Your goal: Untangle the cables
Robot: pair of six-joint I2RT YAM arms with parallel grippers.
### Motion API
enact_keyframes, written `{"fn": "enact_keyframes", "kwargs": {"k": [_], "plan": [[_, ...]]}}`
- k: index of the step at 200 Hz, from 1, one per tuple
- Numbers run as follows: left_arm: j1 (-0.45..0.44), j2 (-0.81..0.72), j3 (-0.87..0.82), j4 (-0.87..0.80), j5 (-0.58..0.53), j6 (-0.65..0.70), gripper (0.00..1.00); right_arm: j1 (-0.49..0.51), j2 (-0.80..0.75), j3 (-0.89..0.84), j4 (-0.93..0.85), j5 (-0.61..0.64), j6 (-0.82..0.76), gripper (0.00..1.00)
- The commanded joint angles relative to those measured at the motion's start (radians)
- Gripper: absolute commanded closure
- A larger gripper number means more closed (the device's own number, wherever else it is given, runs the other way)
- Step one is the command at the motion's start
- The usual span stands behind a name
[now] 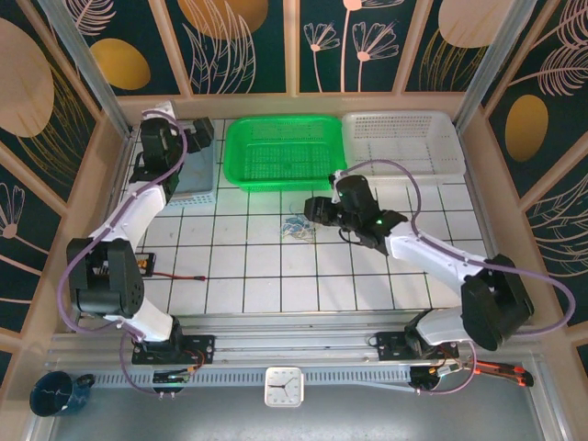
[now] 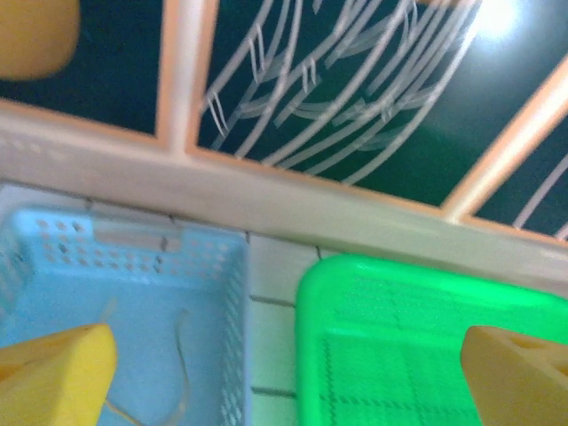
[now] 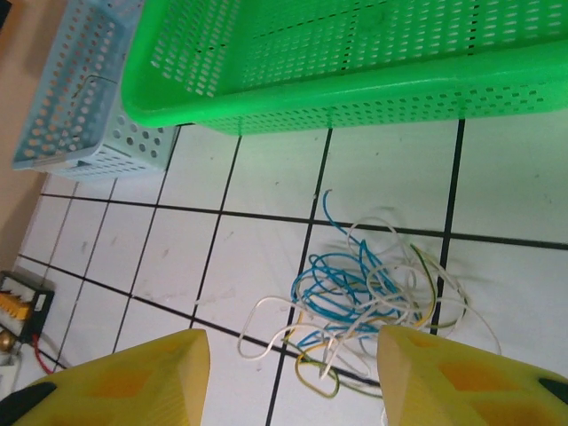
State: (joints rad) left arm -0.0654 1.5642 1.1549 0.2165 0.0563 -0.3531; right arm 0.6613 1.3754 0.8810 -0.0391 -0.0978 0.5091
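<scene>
Bright even light, blurred left-wrist view

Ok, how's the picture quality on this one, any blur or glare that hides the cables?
Top view: evenly lit and sharp, though the cables are tiny. Left wrist view: soft throughout, glare on the back wall, blue basket and green basket smeared. Right wrist view: cables mostly crisp, slight blur on the upper loops.

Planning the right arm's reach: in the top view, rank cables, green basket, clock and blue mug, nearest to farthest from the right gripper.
From the right gripper:
1. cables, on the tiles just beside it.
2. green basket, far side.
3. clock, near edge, centre.
4. blue mug, near left corner.
</scene>
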Motion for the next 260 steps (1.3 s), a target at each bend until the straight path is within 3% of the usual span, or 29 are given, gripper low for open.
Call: {"fn": "enact_keyframes", "kwargs": {"k": [1,34,84,150,241,260], "plan": [[-0.031,-0.071,-0.090,0.021,0.140,-0.105,0.01,0.009,0.079,0.076,-0.049,0.027,-0.063,0.47],[-0.096,-0.175,-0.232,0.068,0.173,-0.181,0.01,0.016,0.218,0.162,-0.066,0.035,-0.088,0.47],[-0.102,-0.290,-0.410,0.179,0.138,-0.400,0.01,0.049,0.430,0.306,-0.087,0.144,-0.095,0.46],[-0.103,-0.334,-0.461,0.183,0.151,-0.425,0.01,0.075,0.566,0.386,-0.071,0.289,-0.050,0.45],[-0.102,-0.328,-0.466,0.194,0.178,-0.434,0.01,0.073,0.676,0.473,-0.047,0.246,-0.029,0.47],[-0.102,-0.328,-0.471,0.193,0.183,-0.434,0.01,0.073,0.691,0.480,-0.041,0.247,-0.029,0.52]]}}
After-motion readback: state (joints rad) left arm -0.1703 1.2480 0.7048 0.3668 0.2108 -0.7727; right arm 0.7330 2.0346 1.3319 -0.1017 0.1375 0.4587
